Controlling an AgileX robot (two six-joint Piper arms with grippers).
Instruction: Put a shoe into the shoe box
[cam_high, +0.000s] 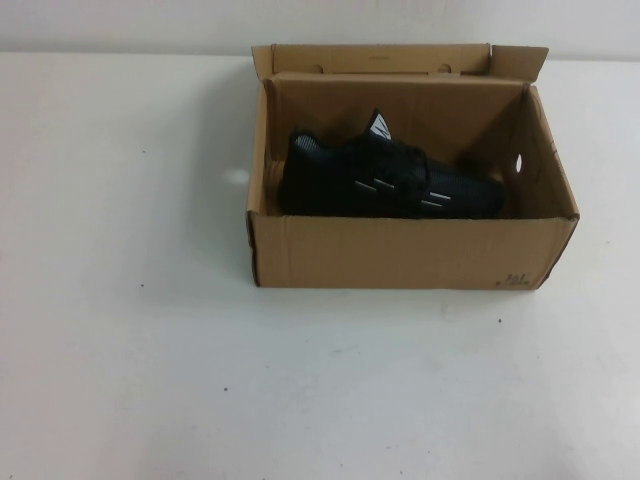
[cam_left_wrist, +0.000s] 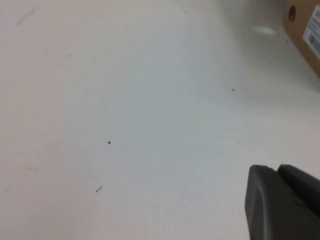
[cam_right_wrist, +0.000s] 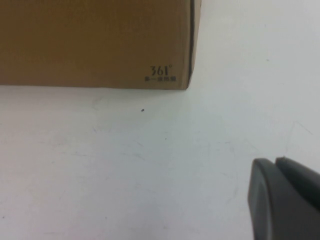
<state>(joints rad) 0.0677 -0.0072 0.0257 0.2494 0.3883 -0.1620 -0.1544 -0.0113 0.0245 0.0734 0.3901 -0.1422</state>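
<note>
The black sneaker (cam_high: 385, 178) with silver dashes lies inside the open brown shoe box (cam_high: 400, 255) at the table's middle back, lid flap up behind. Neither arm shows in the high view. My left gripper (cam_left_wrist: 277, 172) is shut and empty over bare table, with a corner of the box (cam_left_wrist: 305, 27) far off. My right gripper (cam_right_wrist: 275, 162) is shut and empty over the table, in front of the box's printed front wall (cam_right_wrist: 95, 42).
The white table (cam_high: 150, 350) spreads wide on all sides of the box. A white label (cam_left_wrist: 314, 35) sits on the box's side wall, next to a round hole (cam_left_wrist: 292, 13).
</note>
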